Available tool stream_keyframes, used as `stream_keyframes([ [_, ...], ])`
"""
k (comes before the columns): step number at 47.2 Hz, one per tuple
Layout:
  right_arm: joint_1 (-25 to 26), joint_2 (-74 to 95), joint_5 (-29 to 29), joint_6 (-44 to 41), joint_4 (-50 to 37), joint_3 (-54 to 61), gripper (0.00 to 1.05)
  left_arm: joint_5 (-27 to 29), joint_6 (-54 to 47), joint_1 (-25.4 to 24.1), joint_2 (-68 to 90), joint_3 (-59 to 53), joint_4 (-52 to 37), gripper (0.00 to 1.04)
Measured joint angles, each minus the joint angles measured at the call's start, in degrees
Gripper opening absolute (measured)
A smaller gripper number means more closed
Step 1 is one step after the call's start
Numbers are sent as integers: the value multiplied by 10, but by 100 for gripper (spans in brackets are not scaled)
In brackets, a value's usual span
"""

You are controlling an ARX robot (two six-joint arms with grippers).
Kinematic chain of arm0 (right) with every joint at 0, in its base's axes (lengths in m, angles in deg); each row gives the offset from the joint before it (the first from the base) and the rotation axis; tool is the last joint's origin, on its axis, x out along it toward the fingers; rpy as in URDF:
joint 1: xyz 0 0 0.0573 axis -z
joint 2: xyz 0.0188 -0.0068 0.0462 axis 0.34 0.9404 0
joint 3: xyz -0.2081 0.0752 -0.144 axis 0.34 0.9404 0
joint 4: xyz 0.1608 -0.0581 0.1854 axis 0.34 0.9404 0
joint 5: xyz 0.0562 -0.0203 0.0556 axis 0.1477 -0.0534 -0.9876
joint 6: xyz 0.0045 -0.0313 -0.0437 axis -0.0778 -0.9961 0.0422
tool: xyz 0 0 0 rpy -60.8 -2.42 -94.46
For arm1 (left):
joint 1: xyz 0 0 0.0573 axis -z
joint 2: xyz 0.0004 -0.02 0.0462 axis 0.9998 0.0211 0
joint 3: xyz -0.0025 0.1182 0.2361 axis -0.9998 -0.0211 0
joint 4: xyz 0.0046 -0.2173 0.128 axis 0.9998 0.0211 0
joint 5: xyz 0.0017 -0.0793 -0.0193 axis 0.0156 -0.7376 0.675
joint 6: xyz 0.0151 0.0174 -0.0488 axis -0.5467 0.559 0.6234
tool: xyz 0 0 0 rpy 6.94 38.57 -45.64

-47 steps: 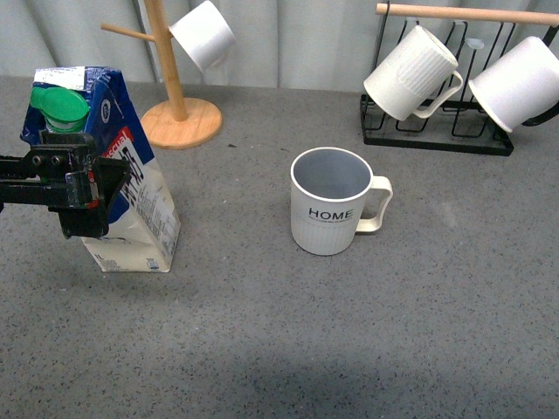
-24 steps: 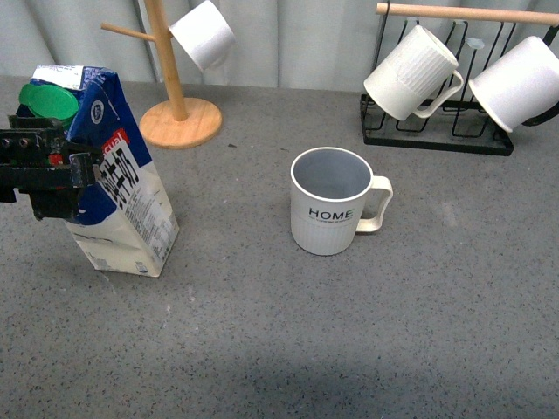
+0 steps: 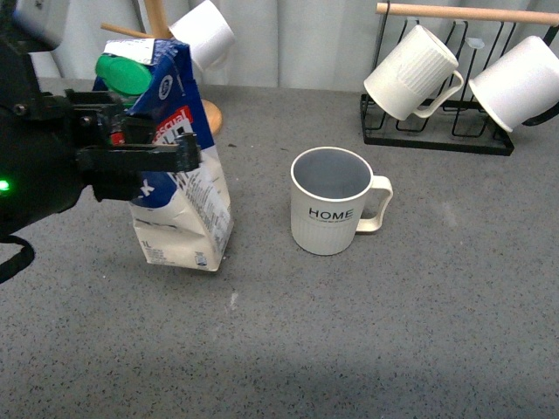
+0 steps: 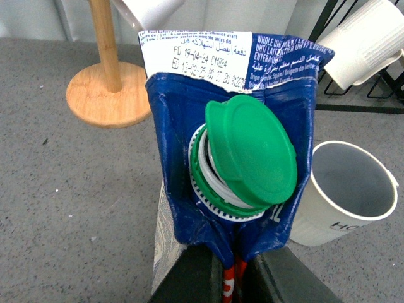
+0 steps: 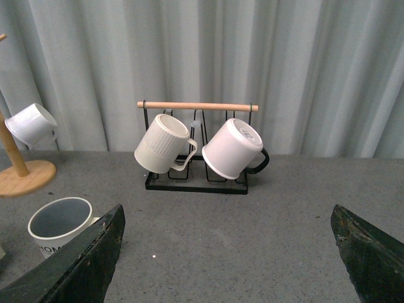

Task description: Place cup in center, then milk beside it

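Note:
The HOME cup (image 3: 332, 202) stands upright mid-table, handle to the right; it also shows in the left wrist view (image 4: 344, 202) and the right wrist view (image 5: 60, 225). The blue-and-cream milk carton (image 3: 179, 179) with its green cap (image 3: 122, 74) stands tilted to the left of the cup, a gap between them. My left gripper (image 3: 144, 157) is shut on the carton's upper part; in the left wrist view the carton (image 4: 233, 158) sits pinched between the jaws. My right gripper (image 5: 230, 252) is open and empty above bare table, out of the front view.
A black rack (image 3: 437, 135) with a wooden bar holds a ribbed white mug (image 3: 410, 74) and a smooth white mug (image 3: 520, 83) at the back right. A wooden mug tree (image 3: 170, 61) with a white mug (image 3: 203, 35) stands at the back left, just behind the carton.
My left gripper has carried the milk carton rightward, toward the cup, and it now leans less. The cup has not moved.

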Motion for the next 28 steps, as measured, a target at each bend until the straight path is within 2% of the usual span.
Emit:
stream_keyframes([
  [4,0,0,0,0,0,0,95,28,7,29,19,15,-9,5],
  [11,0,0,0,0,0,0,95,40,9,60,48,39,-19,5],
  [28,0,0,0,0,0,0,95,51,5,78,111,76,-45,5],
])
